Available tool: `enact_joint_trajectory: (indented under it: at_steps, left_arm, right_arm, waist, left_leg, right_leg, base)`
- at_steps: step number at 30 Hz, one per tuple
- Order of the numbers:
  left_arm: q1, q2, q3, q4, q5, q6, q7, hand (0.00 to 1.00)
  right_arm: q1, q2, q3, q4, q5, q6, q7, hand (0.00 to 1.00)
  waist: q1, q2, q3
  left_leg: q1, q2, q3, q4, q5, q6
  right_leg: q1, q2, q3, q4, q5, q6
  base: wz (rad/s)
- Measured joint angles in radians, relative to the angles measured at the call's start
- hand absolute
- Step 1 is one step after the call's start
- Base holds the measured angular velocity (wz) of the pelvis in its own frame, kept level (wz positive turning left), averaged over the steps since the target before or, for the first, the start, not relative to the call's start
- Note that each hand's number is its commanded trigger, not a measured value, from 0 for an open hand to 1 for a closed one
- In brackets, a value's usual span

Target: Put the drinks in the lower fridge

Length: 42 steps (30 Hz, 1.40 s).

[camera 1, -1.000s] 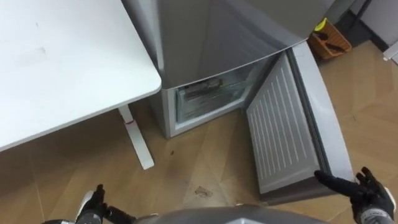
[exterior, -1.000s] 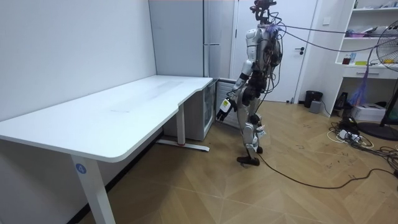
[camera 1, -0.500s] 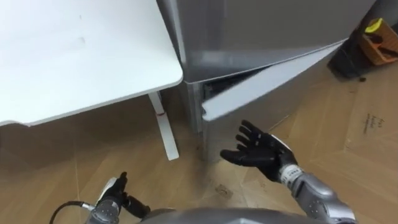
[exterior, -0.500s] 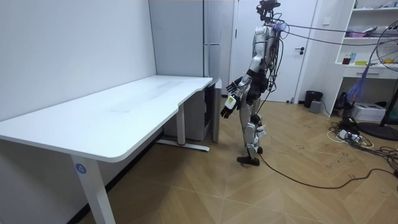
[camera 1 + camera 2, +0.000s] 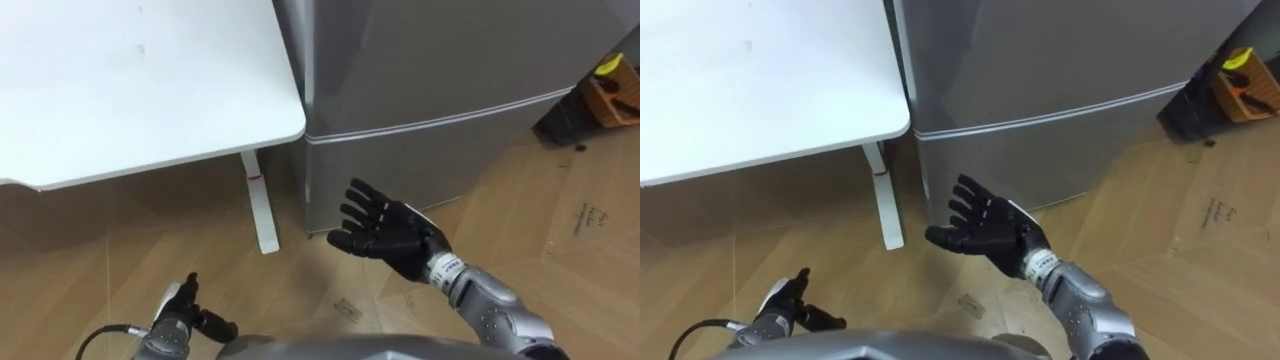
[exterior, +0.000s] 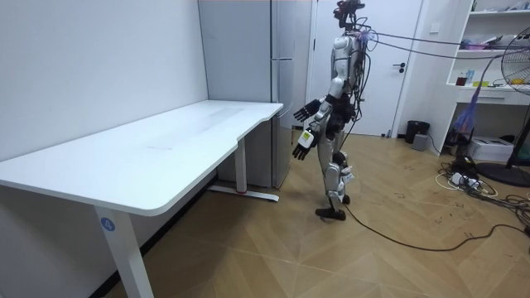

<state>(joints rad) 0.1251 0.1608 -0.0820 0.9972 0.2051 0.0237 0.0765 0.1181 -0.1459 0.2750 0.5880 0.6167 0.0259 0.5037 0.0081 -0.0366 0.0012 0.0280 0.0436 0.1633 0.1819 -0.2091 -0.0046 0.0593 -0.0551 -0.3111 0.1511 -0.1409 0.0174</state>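
While the left hand (image 5: 182, 315) hangs low with loose fingers in front of the white table (image 5: 120, 90), the right hand (image 5: 392, 238) is raised empty, fingers spread, just before the lower fridge door (image 5: 450, 150), which stands closed.

Everything is being lit brightly, evenly; soft shadow (image 5: 150, 215) is being cast under the table (image 5: 150, 90), left of the right hand's (image 5: 395, 240) fingers (image 5: 362, 200).

silver forearms end in a black right hand (image 5: 390, 238) and left hand (image 5: 183, 318).
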Motion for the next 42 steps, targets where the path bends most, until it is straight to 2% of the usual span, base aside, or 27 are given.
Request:
enact_joint_trajectory:
  at_steps: [3,5,9,11,15,18,19,23,26,28,29,31,33,35,38,39,40,42]
  left_arm:
    - [0.000,-0.005,0.000,-0.007,-0.006,0.000,0.000,0.00]
    - [0.004,-0.009,0.000,-0.020,-0.007,0.000,0.000,0.00]
    - [0.005,-0.011,-0.001,-0.029,-0.007,0.000,0.001,0.00]
    - [0.004,-0.013,0.002,-0.028,-0.007,0.000,0.001,0.00]
    - [0.004,-0.013,0.021,-0.014,-0.015,-0.001,-0.003,0.00]
    - [0.003,-0.013,0.044,0.001,-0.014,-0.001,-0.021,0.00]
    - [0.003,-0.013,0.053,0.006,-0.015,-0.001,-0.022,0.00]
    - [0.019,-0.013,0.084,0.024,-0.017,-0.002,-0.019,0.00]
    - [0.030,-0.016,0.152,0.048,-0.003,-0.001,-0.024,0.00]
    - [0.039,-0.015,0.172,0.072,-0.003,0.000,-0.023,0.00]
    - [0.042,-0.015,0.184,0.096,-0.002,0.003,-0.025,0.00]
    - [0.043,-0.015,0.201,0.104,0.010,0.014,-0.029,0.00]
    - [0.053,-0.011,0.218,0.105,0.042,0.021,-0.030,0.00]
    - [0.066,-0.005,0.241,0.105,0.095,0.023,-0.025,0.00]
    - [0.084,0.010,0.248,0.106,0.116,0.042,-0.015,0.00]
    - [0.088,0.016,0.255,0.106,0.121,0.059,-0.009,0.00]
    - [0.090,0.019,0.264,0.108,0.128,0.066,-0.001,0.00]
    - [0.089,0.020,0.280,0.113,0.138,0.066,0.007,0.00]
  right_arm:
    - [-0.006,-0.004,0.000,0.037,-0.021,0.002,-0.005,0.00]
    - [-0.004,-0.010,0.000,0.042,-0.078,0.019,-0.008,0.00]
    - [-0.002,-0.010,0.006,0.073,-0.133,0.021,-0.009,0.00]
    - [-0.007,-0.010,0.007,0.131,-0.151,0.021,-0.010,0.00]
    - [-0.021,-0.009,-0.004,0.239,-0.184,0.018,-0.027,0.00]
    - [-0.021,-0.009,-0.064,0.357,-0.234,0.019,-0.041,0.00]
    - [-0.020,-0.012,-0.083,0.397,-0.235,0.019,-0.048,0.00]
    - [-0.013,-0.014,-0.155,0.499,-0.256,0.019,-0.083,0.00]
    - [0.002,-0.017,-0.264,0.566,-0.331,0.019,-0.115,0.00]
    - [0.001,-0.017,-0.305,0.586,-0.329,0.018,-0.127,0.00]
    - [0.001,-0.018,-0.328,0.592,-0.329,0.018,-0.141,0.00]
    - [0.004,-0.018,-0.360,0.619,-0.311,0.019,-0.153,0.00]
    - [0.003,-0.017,-0.383,0.643,-0.296,0.020,-0.163,0.00]
    - [0.004,-0.018,-0.424,0.689,-0.283,0.020,-0.168,0.00]
    - [0.003,-0.018,-0.462,0.739,-0.266,0.020,-0.179,0.00]
    - [0.003,-0.018,-0.470,0.751,-0.266,0.020,-0.192,0.00]
    - [0.003,-0.019,-0.473,0.764,-0.268,0.020,-0.202,0.00]
    - [0.002,-0.019,-0.474,0.774,-0.268,0.023,-0.211,0.00]
  waist:
    - [-0.001,0.000,0.0071]
    - [0.000,0.003,0.0104]
    - [-0.001,0.001,0.0083]
    - [0.002,-0.002,0.0041]
    - [-0.001,-0.005,0.0016]
    - [-0.005,-0.008,-0.0017]
    - [-0.006,-0.012,-0.0021]
    - [-0.006,-0.009,-0.0005]
    - [-0.008,-0.009,0.0013]
    - [-0.017,-0.007,0.0034]
    - [-0.030,-0.005,0.0073]
    - [-0.038,-0.006,0.0053]
    - [-0.040,-0.011,0.0016]
    - [-0.050,-0.016,0.0013]
    - [-0.055,-0.023,-0.0019]
    - [-0.055,-0.025,-0.0025]
    - [-0.055,-0.030,-0.0028]
    - [-0.053,-0.033,-0.0028]
  left_leg:
    - [0.000,-0.002,-0.004,-0.003,0.000,0.000]
    - [0.000,-0.003,-0.005,-0.009,0.000,0.000]
    - [0.000,-0.004,-0.013,-0.010,0.000,0.001]
    - [0.000,-0.004,-0.014,-0.009,0.001,0.001]
    - [-0.001,-0.006,-0.013,0.000,0.001,0.002]
    - [0.001,-0.013,-0.014,0.001,0.003,0.005]
    - [0.003,-0.018,-0.014,0.001,0.004,0.007]
    - [0.017,-0.025,-0.014,-0.003,0.001,0.016]
    - [0.022,-0.037,-0.015,0.005,-0.008,0.031]
    - [0.026,-0.044,-0.018,0.017,-0.017,0.044]
    - [0.026,-0.052,-0.032,0.025,-0.022,0.053]
    - [0.035,-0.059,-0.051,0.026,-0.025,0.068]
    - [0.037,-0.078,-0.085,0.034,-0.025,0.084]
    - [0.037,-0.102,-0.132,0.052,-0.029,0.106]
    - [0.044,-0.124,-0.172,0.060,-0.031,0.120]
    - [0.046,-0.134,-0.179,0.062,-0.028,0.124]
    - [0.041,-0.142,-0.191,0.065,-0.028,0.125]
    - [0.031,-0.144,-0.194,0.075,-0.028,0.126]
  right_leg:
    - [0.004,-0.003,-0.015,-0.001,-0.002,0.003]
    - [0.004,-0.005,-0.016,-0.001,-0.004,0.006]
    - [0.009,-0.005,-0.023,-0.001,-0.005,0.007]
    - [0.010,-0.006,-0.023,-0.001,-0.005,0.007]
    - [0.016,-0.010,-0.034,0.000,-0.005,0.007]
    - [0.033,-0.019,-0.047,0.001,-0.011,0.017]
    - [0.037,-0.026,-0.048,0.001,-0.016,0.025]
    - [0.049,-0.037,-0.049,0.011,-0.022,0.035]
    - [0.040,-0.057,-0.049,0.063,-0.032,0.047]
    - [0.036,-0.071,-0.051,0.099,-0.037,0.054]
    - [0.031,-0.084,-0.057,0.132,-0.038,0.057]
    - [0.026,-0.104,-0.049,0.179,-0.039,0.057]
    - [0.033,-0.119,-0.047,0.198,-0.039,0.058]
    - [0.052,-0.129,-0.014,0.190,-0.039,0.058]
    - [0.086,-0.125,0.035,0.134,-0.039,0.060]
    - [0.106,-0.122,0.054,0.093,-0.037,0.060]
    - [0.124,-0.120,0.065,0.059,-0.031,0.063]
    - [0.133,-0.118,0.065,0.032,-0.023,0.069]
  base:
    - [0.10]
    - [0.08]
    - [0.09]
    - [0.08]
    - [0.10]
    - [0.33]
    - [0.17]
    - [0.06]
    - [0.05]
    - [0.10]
    - [0.25]
    - [0.36]
    - [0.44]
    - [0.65]
    - [0.47]
    - [0.27]
    - [0.26]
    - [0.10]
